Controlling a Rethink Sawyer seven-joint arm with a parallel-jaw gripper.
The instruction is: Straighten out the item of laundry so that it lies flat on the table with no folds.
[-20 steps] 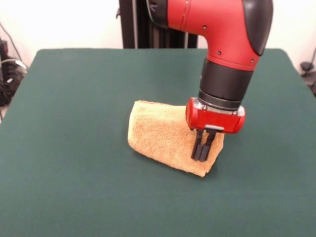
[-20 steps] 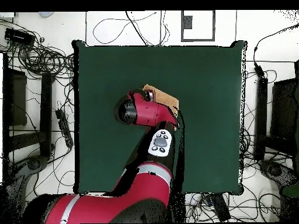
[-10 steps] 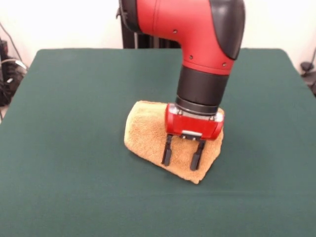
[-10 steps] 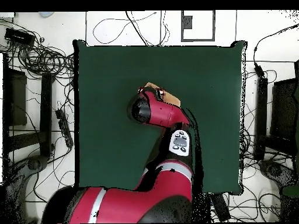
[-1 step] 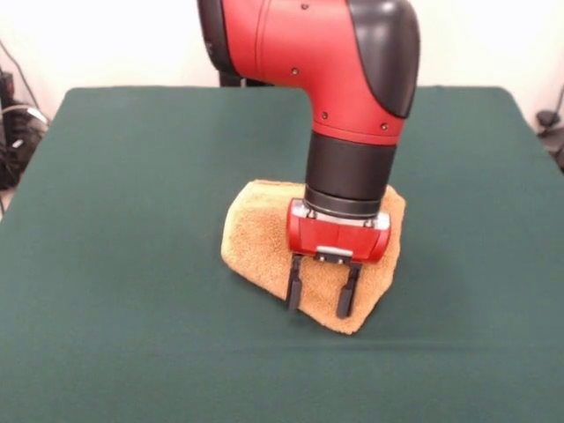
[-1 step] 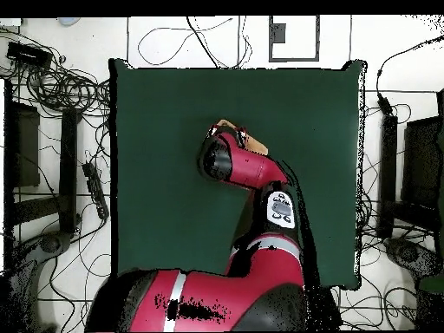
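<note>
The orange-tan towel (image 5: 256, 233) lies folded and fairly flat near the middle of the dark green table (image 5: 123, 176). My gripper (image 5: 318, 294) hangs at a slant over the towel's front edge, open, with both black fingers (image 5: 293, 282) spread and nothing between them. The tips are at about the level of the cloth. In the overhead view the arm hides most of the towel (image 6: 253, 143), and only a tan corner shows beyond the arm's head. The gripper itself is hidden there.
The green table (image 6: 156, 130) stretches wide on every side of the towel. Cables and dark equipment (image 6: 61, 95) lie on the floor around the table's edges.
The gripper went from shut to open and moved to my right and toward the towel's front edge. The towel's left side still lies low on the table.
</note>
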